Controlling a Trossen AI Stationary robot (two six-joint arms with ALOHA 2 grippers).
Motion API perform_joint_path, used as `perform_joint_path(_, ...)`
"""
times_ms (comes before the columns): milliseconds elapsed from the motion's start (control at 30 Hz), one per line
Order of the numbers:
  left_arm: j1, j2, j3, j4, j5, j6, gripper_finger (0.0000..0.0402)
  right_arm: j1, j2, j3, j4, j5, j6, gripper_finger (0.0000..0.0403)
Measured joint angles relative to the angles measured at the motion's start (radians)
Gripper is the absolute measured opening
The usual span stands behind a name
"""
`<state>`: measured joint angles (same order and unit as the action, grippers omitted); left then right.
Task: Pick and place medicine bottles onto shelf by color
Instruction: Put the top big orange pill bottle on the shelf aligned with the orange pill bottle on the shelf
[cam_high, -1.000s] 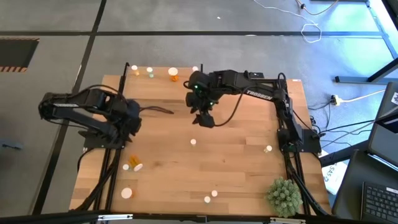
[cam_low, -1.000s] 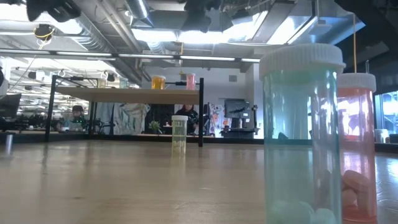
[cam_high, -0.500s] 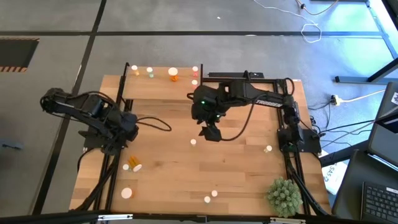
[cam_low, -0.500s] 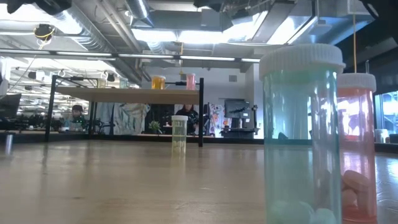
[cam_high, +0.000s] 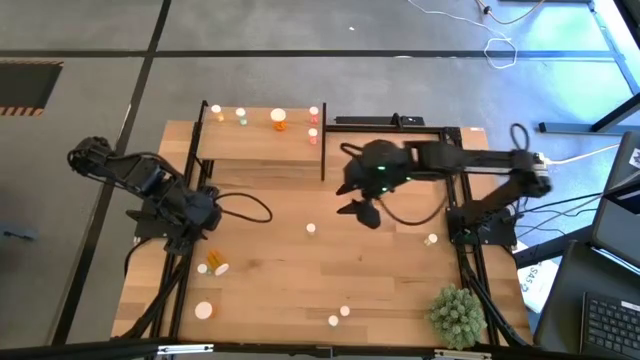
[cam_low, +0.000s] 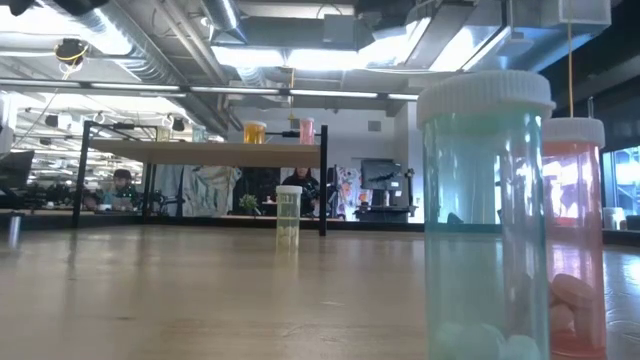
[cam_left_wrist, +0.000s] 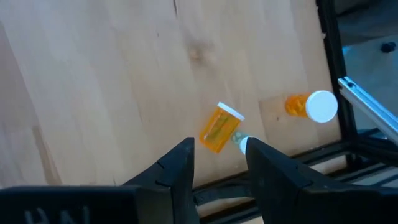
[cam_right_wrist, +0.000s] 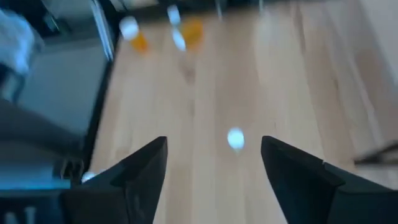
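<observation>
Near the table's front right corner sits a plant ball (cam_high: 458, 312), apart from the bottles (cam_high: 338, 316).

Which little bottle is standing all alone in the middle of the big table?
Find the big wooden table, then the small raised shelf at its far edge. Just in front of the shelf's right end, out on bare wood, stands one bottle showing only its white cap from above. Nothing is close beside it, while an orange bottle and a small pale one lie together near the left edge.
</observation>
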<state>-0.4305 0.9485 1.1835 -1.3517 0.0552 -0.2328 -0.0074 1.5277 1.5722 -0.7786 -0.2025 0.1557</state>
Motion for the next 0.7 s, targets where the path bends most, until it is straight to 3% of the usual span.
perform_joint_path(133, -0.017, 0.000, 0.000, 0.003, -0.028, -0.001, 0.0139, 0.002, -0.125, -0.201, 0.255, -0.055, -0.021, 0.0261)
perform_joint_path(300, -0.023, 0.000, 0.000, 0.003, -0.034, -0.001, 0.0139, 0.042, -0.157, -0.328, 0.419, -0.167, -0.162, 0.0261)
perform_joint_path(700, -0.022, 0.000, 0.000, -0.001, -0.025, 0.100, 0.0139, 0.077, -0.127, -0.358, 0.440, -0.173, -0.264, 0.0261)
